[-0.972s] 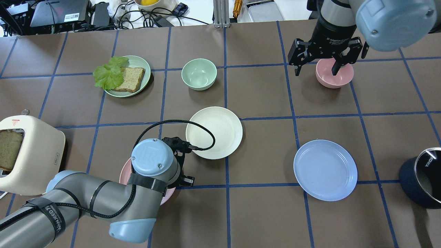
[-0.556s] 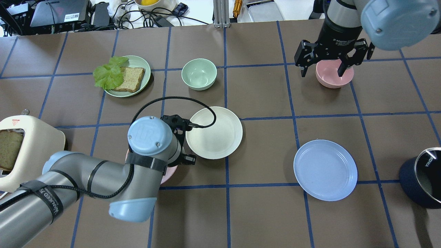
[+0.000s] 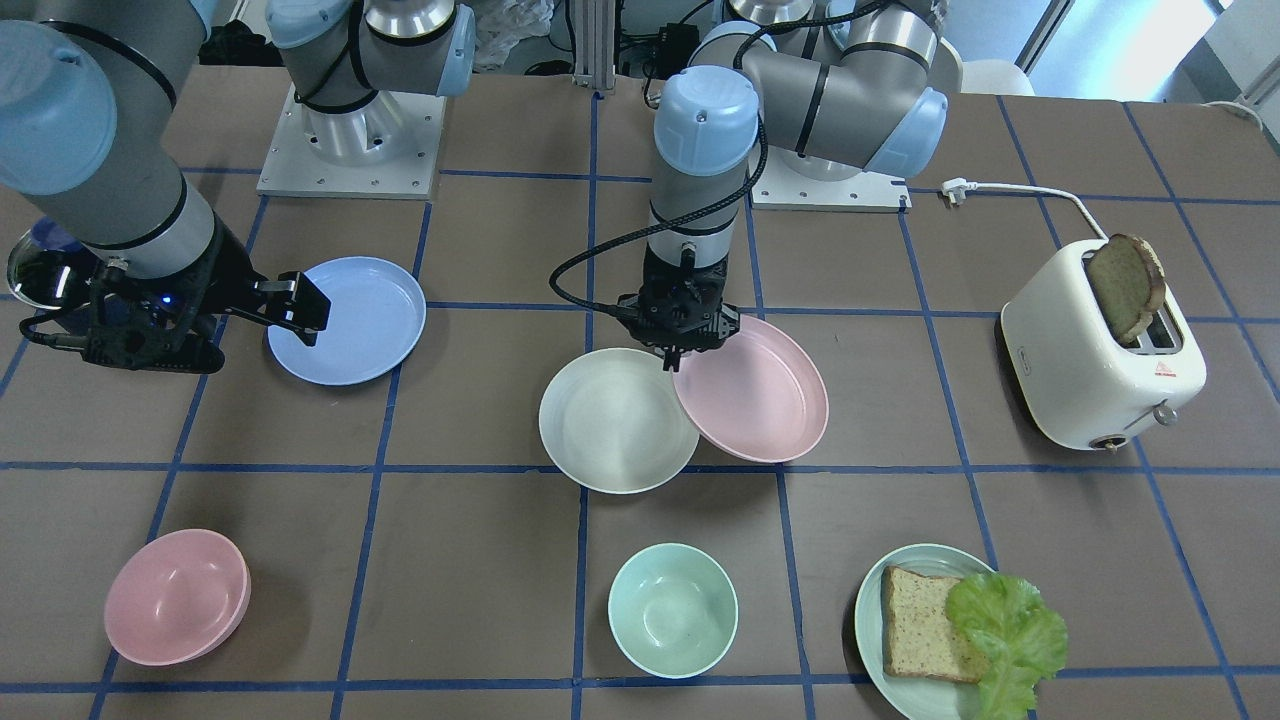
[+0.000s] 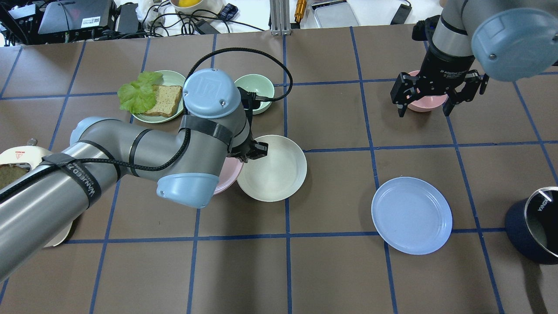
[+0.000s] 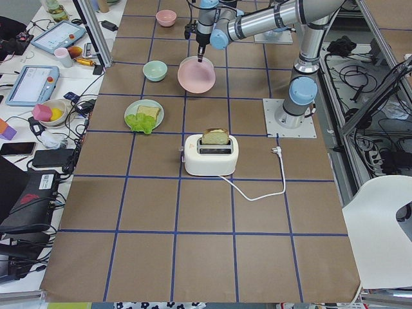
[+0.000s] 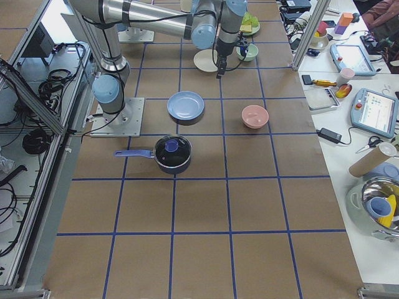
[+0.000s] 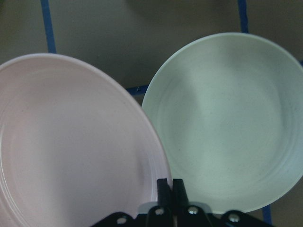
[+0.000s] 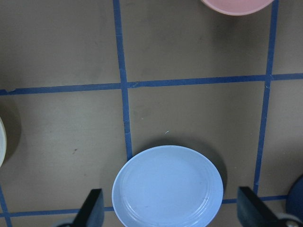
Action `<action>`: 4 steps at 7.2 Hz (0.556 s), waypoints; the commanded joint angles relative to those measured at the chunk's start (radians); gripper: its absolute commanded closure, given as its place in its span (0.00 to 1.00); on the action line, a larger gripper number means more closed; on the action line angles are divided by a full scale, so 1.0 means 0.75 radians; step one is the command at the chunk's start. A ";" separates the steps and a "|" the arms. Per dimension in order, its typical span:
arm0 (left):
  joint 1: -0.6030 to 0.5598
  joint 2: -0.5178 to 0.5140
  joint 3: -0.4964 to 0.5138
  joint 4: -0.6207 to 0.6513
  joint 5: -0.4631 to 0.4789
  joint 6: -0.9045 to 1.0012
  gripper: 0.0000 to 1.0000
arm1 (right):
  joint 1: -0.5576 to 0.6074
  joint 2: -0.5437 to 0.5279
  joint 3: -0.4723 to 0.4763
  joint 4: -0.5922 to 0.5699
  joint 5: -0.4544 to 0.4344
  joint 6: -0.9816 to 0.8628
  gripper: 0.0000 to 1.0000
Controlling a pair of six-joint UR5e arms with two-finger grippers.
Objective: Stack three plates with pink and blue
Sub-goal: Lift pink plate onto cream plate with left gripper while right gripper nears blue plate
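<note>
My left gripper (image 3: pixel 681 350) is shut on the rim of the pale pink plate (image 3: pixel 755 392) and holds it tilted above the table. The pink plate's edge is right beside the cream-white plate (image 3: pixel 612 422), which lies flat mid-table. In the left wrist view the closed fingers (image 7: pixel 170 188) pinch the pink plate (image 7: pixel 71 146) next to the cream-white plate (image 7: pixel 227 123). The light blue plate (image 4: pixel 412 215) lies alone on the robot's right. My right gripper (image 4: pixel 426 102) is open and empty above the table near the blue plate, short of the pink bowl (image 4: pixel 419 104).
A mint bowl (image 3: pixel 673 610) and a pale green plate (image 3: pixel 868 612) with bread and lettuce sit beyond the cream-white plate. A toaster (image 3: pixel 1100 350) with a bread slice stands at the robot's far left. A dark pot (image 4: pixel 534 224) stands at the right edge.
My left arm has carried the pink plate forward and right, up beside the cream-white plate. My right gripper, still open, has shifted to the right and slightly back toward the robot.
</note>
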 commanded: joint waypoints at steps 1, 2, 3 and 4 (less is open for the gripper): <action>-0.120 -0.164 0.226 -0.016 0.001 -0.141 1.00 | -0.068 -0.015 0.060 0.003 -0.019 -0.067 0.00; -0.179 -0.234 0.290 -0.030 0.010 -0.202 1.00 | -0.094 -0.029 0.129 -0.007 -0.055 -0.106 0.00; -0.206 -0.287 0.305 -0.031 0.014 -0.225 1.00 | -0.103 -0.098 0.229 -0.005 -0.086 -0.122 0.00; -0.235 -0.318 0.313 -0.031 0.014 -0.238 1.00 | -0.131 -0.149 0.358 -0.106 -0.086 -0.125 0.00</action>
